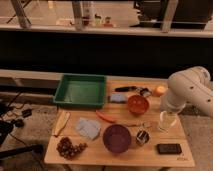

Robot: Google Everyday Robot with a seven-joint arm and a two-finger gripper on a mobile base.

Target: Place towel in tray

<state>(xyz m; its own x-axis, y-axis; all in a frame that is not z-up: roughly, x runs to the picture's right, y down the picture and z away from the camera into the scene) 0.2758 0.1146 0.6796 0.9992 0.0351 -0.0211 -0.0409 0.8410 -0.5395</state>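
The towel, a crumpled light grey-blue cloth, lies on the wooden table left of centre, just in front of the green tray. The tray stands at the table's back left and looks empty. My white arm comes in from the right. My gripper hangs down at the table's right side, far from the towel, with an orange bowl and a purple bowl between them.
An orange bowl, a purple bowl, a carrot, a blue sponge, a black-handled brush, an orange fruit, a small can, a black phone, grapes and a banana lie on the table.
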